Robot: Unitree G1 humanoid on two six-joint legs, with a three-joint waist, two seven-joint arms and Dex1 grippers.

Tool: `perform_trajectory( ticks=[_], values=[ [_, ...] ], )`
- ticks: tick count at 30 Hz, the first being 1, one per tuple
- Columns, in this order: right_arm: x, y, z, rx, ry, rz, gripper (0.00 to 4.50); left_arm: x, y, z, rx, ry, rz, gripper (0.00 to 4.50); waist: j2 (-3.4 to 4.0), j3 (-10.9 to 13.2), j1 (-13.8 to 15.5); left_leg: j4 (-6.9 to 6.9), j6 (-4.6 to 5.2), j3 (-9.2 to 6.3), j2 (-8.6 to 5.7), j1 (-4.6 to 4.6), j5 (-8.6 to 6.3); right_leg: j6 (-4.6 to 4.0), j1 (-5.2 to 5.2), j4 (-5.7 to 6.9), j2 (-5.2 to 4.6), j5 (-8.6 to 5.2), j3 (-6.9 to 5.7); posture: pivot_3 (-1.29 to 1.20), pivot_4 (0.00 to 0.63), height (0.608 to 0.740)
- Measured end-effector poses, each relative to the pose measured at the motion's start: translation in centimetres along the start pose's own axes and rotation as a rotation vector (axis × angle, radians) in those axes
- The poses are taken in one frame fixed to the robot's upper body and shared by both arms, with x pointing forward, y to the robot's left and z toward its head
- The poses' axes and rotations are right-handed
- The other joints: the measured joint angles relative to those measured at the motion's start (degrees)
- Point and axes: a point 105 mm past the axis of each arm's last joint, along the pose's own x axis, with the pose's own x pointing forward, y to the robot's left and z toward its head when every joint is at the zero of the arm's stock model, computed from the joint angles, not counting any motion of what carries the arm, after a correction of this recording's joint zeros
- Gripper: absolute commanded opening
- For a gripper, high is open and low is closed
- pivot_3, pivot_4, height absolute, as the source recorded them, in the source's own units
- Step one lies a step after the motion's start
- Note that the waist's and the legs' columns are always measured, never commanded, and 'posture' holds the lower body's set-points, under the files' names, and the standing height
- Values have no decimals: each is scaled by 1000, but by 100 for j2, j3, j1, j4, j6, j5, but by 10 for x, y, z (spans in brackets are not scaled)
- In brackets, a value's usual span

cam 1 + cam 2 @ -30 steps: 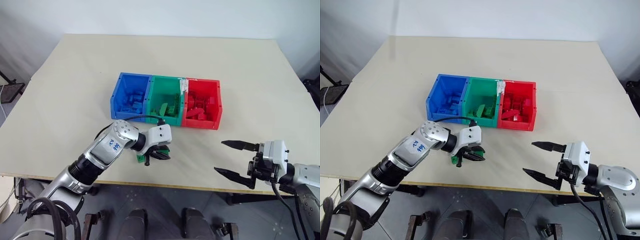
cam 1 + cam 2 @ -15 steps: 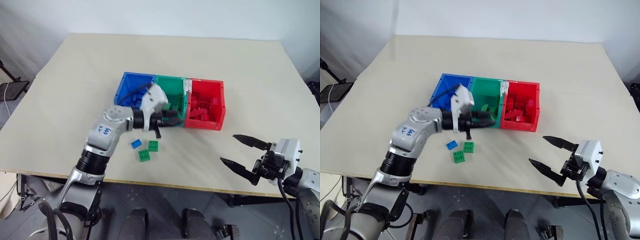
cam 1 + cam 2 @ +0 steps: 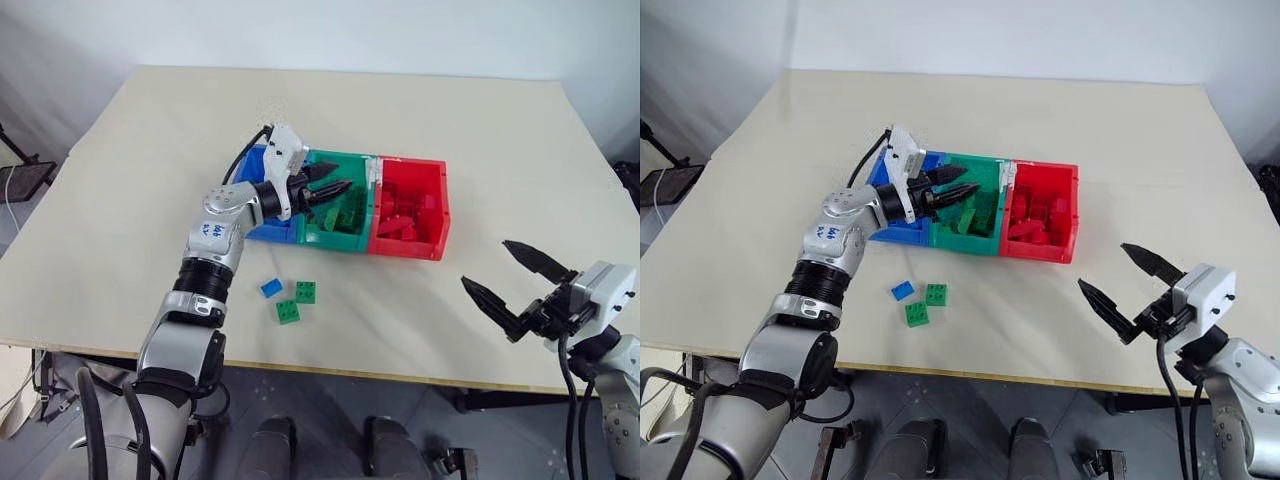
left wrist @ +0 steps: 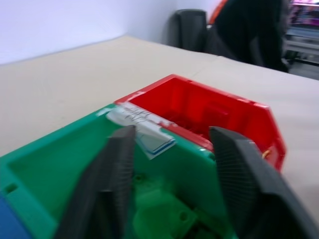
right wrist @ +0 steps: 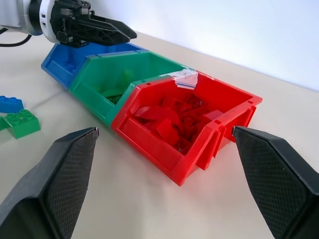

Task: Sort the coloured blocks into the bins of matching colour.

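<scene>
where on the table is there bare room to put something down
Bare table runs left of the blue bin, behind all three bins, and right of the red bin. It is crowded in front of the bins, where the blue block and two green blocks lie.

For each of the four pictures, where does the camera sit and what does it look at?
Left eye and right eye: on the head, looking down over the table, the three bins, three loose blocks and both arms.
Left wrist: on the left arm, looking along the open left claw into the green bin.
Right wrist: on the right arm, looking between the open right claw fingers at the red bin.
Shared: both wrist views show the green and red bins.
</scene>
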Motion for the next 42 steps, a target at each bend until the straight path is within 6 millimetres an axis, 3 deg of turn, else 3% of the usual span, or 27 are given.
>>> perform_trajectory(
  ticks=[3,8,13,18,20,23,26,28,35,39,42],
  values=[
    [6,4,-2,7,-2,41,4500,-7,-1,-2,23,-5,-8,4427,0,0,-30,0,0,0,0,1,0,0,0,4,0,0,0,0,150,740],
    [15,14,-7,23,12,153,4500,-53,3,-2,109,-37,42,4471,0,0,-150,-9,-3,0,4,2,2,-1,-7,5,0,0,1,0,150,740],
    [23,26,-17,16,65,323,4500,-141,-1,-5,199,-14,138,4471,1,-1,-255,-15,-3,-2,7,6,2,-2,-4,2,-1,-1,0,0,150,740],
    [32,32,-28,-4,105,482,4500,-231,-13,-35,154,180,292,4471,0,-1,-256,-15,-1,1,10,11,1,-4,-1,-4,-1,-2,3,0,150,740],
    [36,33,-31,-8,113,533,4500,-254,-21,-39,138,224,321,4471,-3,-2,-215,-13,-1,-4,9,11,0,-5,2,-19,-2,-2,1,0,150,740],
    [42,38,-34,-10,115,599,4500,-271,-31,-47,101,271,312,4471,-3,-2,-88,-7,0,-4,7,12,0,-5,4,-19,-4,-2,1,0,150,740],
    [45,37,-35,-14,119,623,4500,-269,-35,-50,94,292,279,4471,-4,-3,-6,-6,-1,-4,6,11,0,-7,5,-20,-5,-1,1,0,150,740],
    [45,34,-36,-13,122,621,4500,-256,-38,-48,97,289,232,4471,-4,-3,21,-7,-1,-4,6,11,0,-7,4,-19,-5,0,1,0,150,740],
    [39,26,-40,-24,147,587,4500,-175,-65,-43,56,340,-67,4471,-5,-4,10,-11,-3,-1,6,12,1,-7,0,-12,-2,-1,1,0,150,740],
    [32,24,-41,-23,160,549,4500,-131,-67,-49,88,446,-155,4471,-5,-3,2,-9,-4,2,6,11,2,-7,0,-8,0,0,2,0,150,740],
    [29,29,-41,-24,165,536,4500,-109,-62,-54,137,528,-166,4471,-5,-3,-31,-11,-4,3,6,10,2,-7,-2,9,2,-1,2,0,150,740]
  ],
)
